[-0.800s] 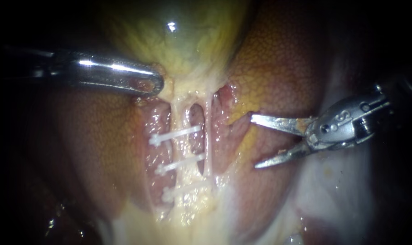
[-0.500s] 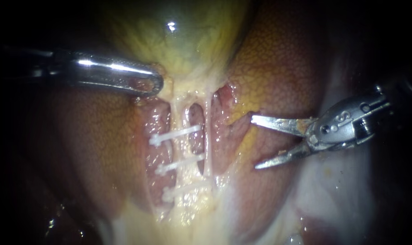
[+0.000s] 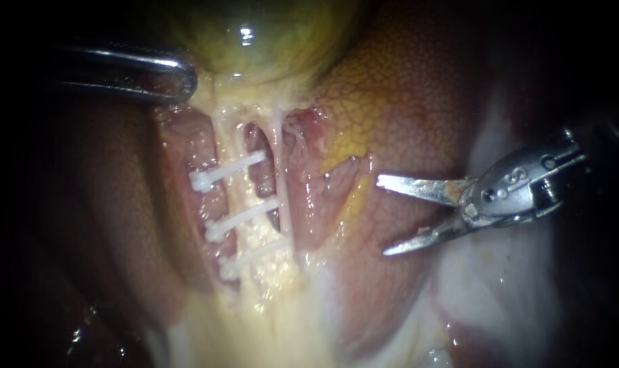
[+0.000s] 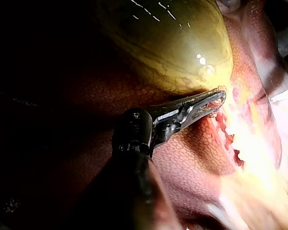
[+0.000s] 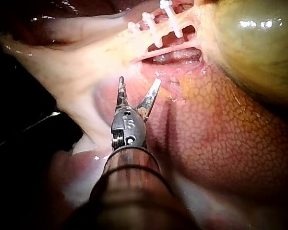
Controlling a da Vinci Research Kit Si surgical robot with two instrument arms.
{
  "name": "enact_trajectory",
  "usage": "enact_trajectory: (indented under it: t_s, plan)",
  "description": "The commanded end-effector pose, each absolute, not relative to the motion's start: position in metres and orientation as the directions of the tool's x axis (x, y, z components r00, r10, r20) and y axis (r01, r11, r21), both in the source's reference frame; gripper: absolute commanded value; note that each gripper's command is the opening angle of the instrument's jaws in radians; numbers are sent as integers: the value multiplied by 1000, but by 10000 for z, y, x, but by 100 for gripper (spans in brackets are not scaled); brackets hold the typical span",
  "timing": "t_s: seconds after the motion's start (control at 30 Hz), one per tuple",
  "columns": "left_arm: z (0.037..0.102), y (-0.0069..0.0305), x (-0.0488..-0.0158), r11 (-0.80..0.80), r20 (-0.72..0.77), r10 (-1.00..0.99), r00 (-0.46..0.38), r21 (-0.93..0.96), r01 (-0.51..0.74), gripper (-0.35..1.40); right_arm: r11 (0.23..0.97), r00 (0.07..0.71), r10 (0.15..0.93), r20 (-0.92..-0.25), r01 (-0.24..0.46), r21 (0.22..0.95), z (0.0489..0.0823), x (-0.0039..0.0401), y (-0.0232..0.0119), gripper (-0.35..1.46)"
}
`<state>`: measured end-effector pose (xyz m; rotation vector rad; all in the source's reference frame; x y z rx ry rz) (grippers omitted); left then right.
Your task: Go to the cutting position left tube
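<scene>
The greenish gallbladder (image 3: 268, 34) lies at the top, and my left instrument (image 3: 178, 76) has its jaws shut on the gallbladder's lower edge, also seen at the jaws (image 4: 209, 101). Two pale tubes run down from it. The left tube (image 3: 237, 194) carries three white clips (image 3: 226, 169); the thin right tube (image 3: 280, 177) is bare. My right instrument (image 3: 381, 216) holds its two blades open over the liver (image 3: 404, 88), well right of both tubes and touching neither. In the right wrist view the open blades (image 5: 139, 88) point toward the clips (image 5: 153, 26).
Whitish fatty tissue (image 3: 486, 272) lies under and below the right instrument's shaft. Pale yellow tissue (image 3: 268, 320) spreads below the lowest clip. Reddish raw liver bed (image 3: 309, 177) flanks the tubes.
The left instrument has drawn up and to the left, pulling the gallbladder, both tubes and the clips with it. The right instrument has stayed where it was, blades still open.
</scene>
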<state>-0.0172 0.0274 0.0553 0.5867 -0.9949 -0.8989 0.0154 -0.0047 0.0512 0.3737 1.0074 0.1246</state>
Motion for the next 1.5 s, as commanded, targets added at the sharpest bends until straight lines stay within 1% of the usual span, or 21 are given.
enact_trajectory:
  t_s: [0.03,0.27,0.5,0.57,0.83,1.07,1.27,1.5]
  plan:
    - [553,274,-173,521,457,-853,251,770,368,-35,924,525,287,-801,70,377,513,156,-47,139]
    - [554,274,-174,521,458,-853,249,768,372,-35,879,452,383,-806,90,468,522,172,-39,139]
    - [555,272,-176,522,459,-853,249,768,371,-35,844,405,442,-801,116,524,535,191,-30,138]
    - [555,272,-176,522,459,-853,249,768,371,-35,838,398,446,-801,127,530,538,198,-29,138]
    - [555,272,-176,522,459,-853,249,768,371,-35,819,399,460,-793,156,553,554,222,-38,138]
    - [555,271,-176,522,459,-853,249,768,371,-35,806,403,472,-784,163,569,573,234,-44,138]
    - [555,271,-176,522,459,-853,249,768,372,-35,797,407,485,-774,159,582,587,240,-42,138]
    - [556,271,-176,522,459,-853,249,768,372,-35,785,409,493,-768,171,596,598,250,-37,138]
